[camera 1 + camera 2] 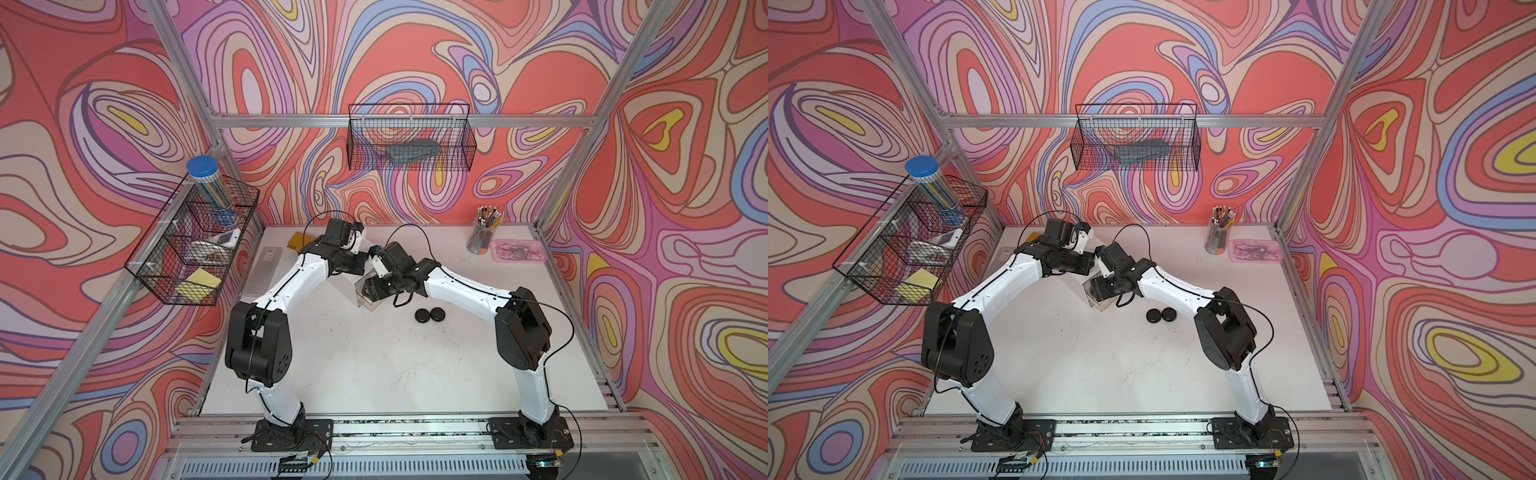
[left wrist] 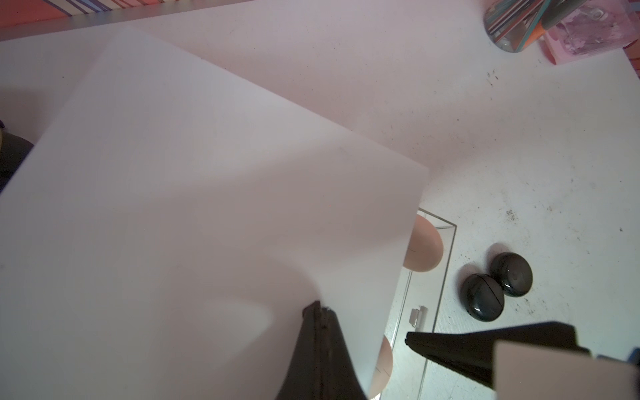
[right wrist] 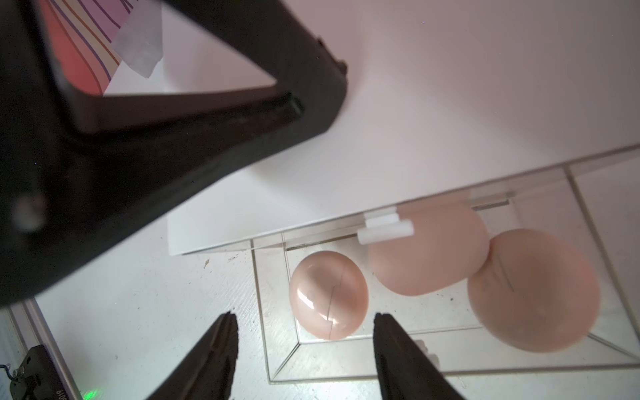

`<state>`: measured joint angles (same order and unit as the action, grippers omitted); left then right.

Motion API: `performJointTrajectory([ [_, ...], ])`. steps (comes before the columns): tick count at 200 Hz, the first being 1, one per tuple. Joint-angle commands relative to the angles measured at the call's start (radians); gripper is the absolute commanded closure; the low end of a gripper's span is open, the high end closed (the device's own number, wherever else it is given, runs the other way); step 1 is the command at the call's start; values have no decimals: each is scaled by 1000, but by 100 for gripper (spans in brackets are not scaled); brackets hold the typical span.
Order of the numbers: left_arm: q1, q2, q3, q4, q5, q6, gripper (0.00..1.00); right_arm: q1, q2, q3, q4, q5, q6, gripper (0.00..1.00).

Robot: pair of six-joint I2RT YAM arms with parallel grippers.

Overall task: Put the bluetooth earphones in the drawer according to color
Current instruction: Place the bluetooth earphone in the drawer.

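Note:
The drawer cabinet (image 2: 207,207) is a white cube in mid-table, mostly under both wrists in the top views. One clear drawer (image 3: 277,367) is pulled out toward the front. Three pale pink earphones lie in it (image 3: 329,294) (image 3: 429,249) (image 3: 533,291). My right gripper (image 3: 304,316) hangs open just over the drawer's front corner, with nothing between its fingers. My left gripper (image 2: 320,308) is shut and empty, its tip resting on the cabinet's top. Two glossy black earphones (image 1: 423,316) (image 1: 436,313) sit side by side on the table, right of the drawer (image 1: 365,306).
A pencil cup (image 1: 482,239) and a shallow pink tray (image 1: 519,251) stand at the back right. A flat frosted box (image 1: 266,270) lies at the left. Wire baskets hang on the left wall (image 1: 191,249) and the back wall (image 1: 409,141).

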<state>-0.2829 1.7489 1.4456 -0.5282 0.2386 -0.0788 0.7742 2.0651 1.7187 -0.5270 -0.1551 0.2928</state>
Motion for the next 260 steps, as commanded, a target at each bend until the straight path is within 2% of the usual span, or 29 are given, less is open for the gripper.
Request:
performJointTrajectory([
  [1, -10, 57, -33, -158, -22, -5, 100, 6, 30, 12, 6, 0, 6, 35],
  [76, -11, 57, -34, -159, -21, -4, 100, 5, -91, -54, 32, 189, -28, 36],
  [93, -11, 58, -33, -158, -24, -4, 100, -10, -105, -59, 28, 216, -35, 40],
  [190, -10, 61, -34, -158, -22, -4, 100, -107, -80, -61, 4, 166, 7, 91],
  [240, -10, 60, -34, -159, -20, -4, 100, -128, -29, -19, -8, 107, 13, 94],
  [260, -11, 63, -34, -158, -21, -4, 100, -130, -4, -1, -22, 92, 15, 92],
])
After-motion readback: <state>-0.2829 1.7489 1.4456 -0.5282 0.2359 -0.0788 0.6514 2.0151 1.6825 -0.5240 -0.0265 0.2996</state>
